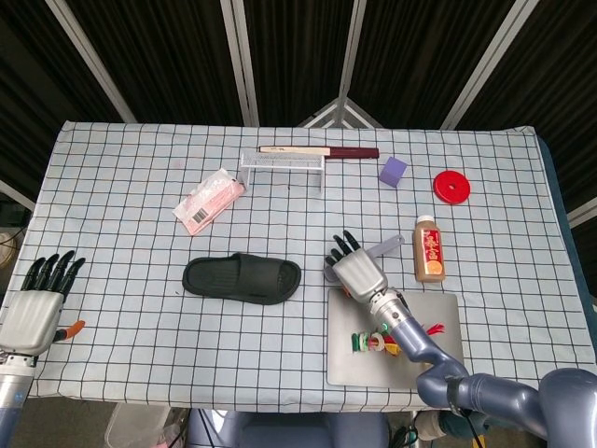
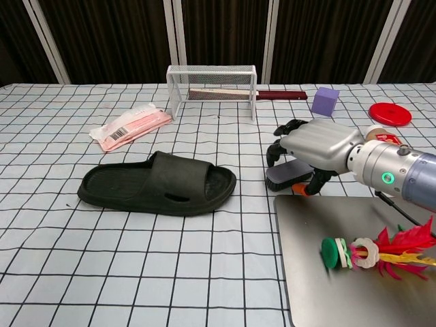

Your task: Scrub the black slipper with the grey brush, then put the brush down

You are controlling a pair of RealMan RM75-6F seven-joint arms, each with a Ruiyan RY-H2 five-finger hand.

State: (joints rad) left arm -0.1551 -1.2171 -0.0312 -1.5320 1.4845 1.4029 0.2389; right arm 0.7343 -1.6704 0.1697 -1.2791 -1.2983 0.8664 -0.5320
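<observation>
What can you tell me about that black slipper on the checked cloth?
The black slipper is an open-toed slide with one broad strap over the front and a ridged footbed; it looks like matte rubber or foam. It lies flat, sole down, lengthwise across the checked tablecloth, near the table's middle. Nothing touches it: the right hand and the grey brush are to its right, apart from it.

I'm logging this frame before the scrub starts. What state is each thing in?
grey brush: lying on the table, bristles down, under the right hand.
right hand: over the brush, fingers curled down around it, grip not clear.
left hand: fingers apart, holding nothing.
black slipper: flat on the table, sole down, untouched.
brown bottle: lying on its side, capped.
wire rack: standing upright.
</observation>
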